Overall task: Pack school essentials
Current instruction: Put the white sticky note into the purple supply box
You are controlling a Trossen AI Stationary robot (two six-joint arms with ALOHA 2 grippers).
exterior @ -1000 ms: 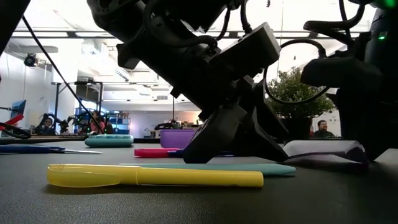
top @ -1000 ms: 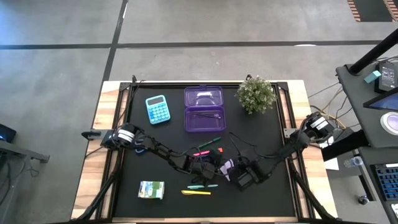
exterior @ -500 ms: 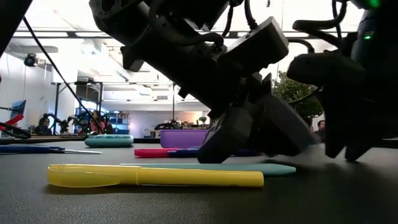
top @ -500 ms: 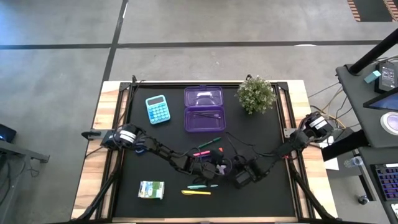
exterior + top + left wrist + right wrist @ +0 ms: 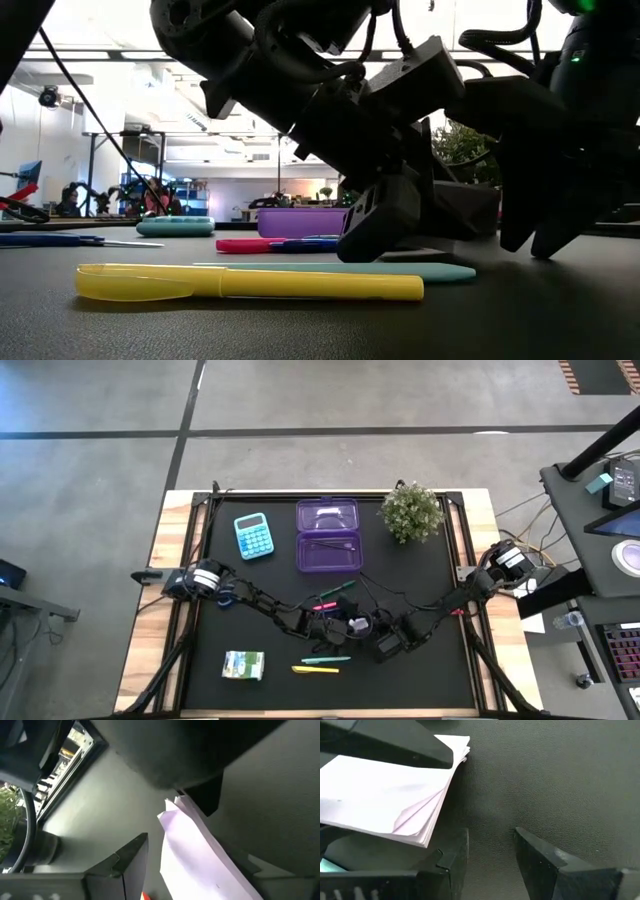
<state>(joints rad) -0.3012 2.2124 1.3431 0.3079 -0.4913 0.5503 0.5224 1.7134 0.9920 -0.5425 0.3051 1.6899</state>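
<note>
The step in hand looks like picking up the pad point(image 5: 385, 780), mid-desk point(image 5: 420, 680) near the pens: left gripper point(image 5: 352, 628) pinches it, right gripper point(image 5: 490, 852) stands beside, fingers apart and empty; next, carry it to the purple box point(image 5: 327, 536).

A matte black desk point(image 5: 420, 575) with pale wood edges stands on a grey floor crossed by dark lines. On it sit a light blue calculator point(image 5: 254, 535) with white keys, a translucent purple box point(image 5: 327, 535), and a plant point(image 5: 411, 511) with small pale green leaves. A pink pen point(image 5: 322, 606), a dark green pen point(image 5: 338, 589), a teal pen point(image 5: 326, 659) and a yellow pen point(image 5: 315, 670) lie near a green-and-white packet point(image 5: 243, 665). The pad point(image 5: 380, 795) is white with a faint lilac tint. Both arms are black, and so are the left tool point(image 5: 350, 627) and right tool point(image 5: 383, 647).
</note>
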